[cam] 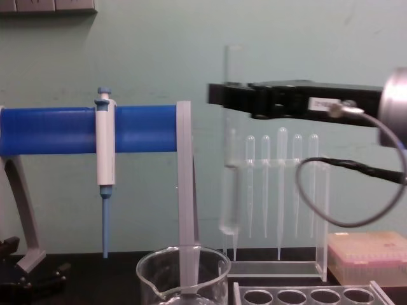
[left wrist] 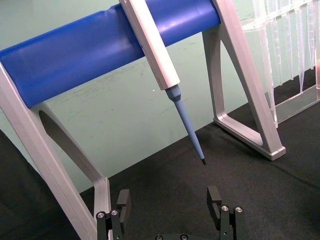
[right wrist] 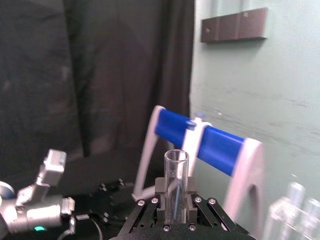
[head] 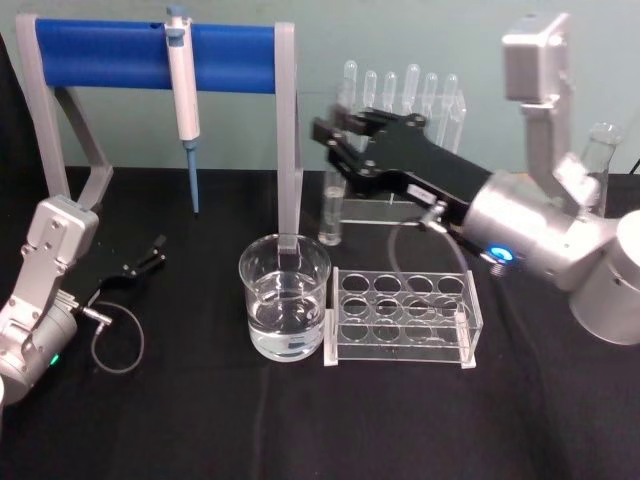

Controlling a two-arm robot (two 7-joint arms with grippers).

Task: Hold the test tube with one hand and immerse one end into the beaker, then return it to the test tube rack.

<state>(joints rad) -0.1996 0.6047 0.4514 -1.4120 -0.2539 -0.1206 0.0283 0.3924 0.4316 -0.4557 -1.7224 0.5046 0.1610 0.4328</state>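
Currently the right gripper (head: 338,132) hangs over the back middle of the worktop, fingers closed narrow on the upper part of the test tube (cam: 229,184). Tube's long axis upright, rounded end down, clear above the rim of the beaker (head: 250,290). Key relation: tube's bottom lies beyond and right of the beaker's mouth, not over it. The dip likely needs a shift nearer and leftward, then straight down. Test tube rack (head: 470,322) just right of beaker. Left gripper (head: 152,252) parked near the left edge, fingers wide.
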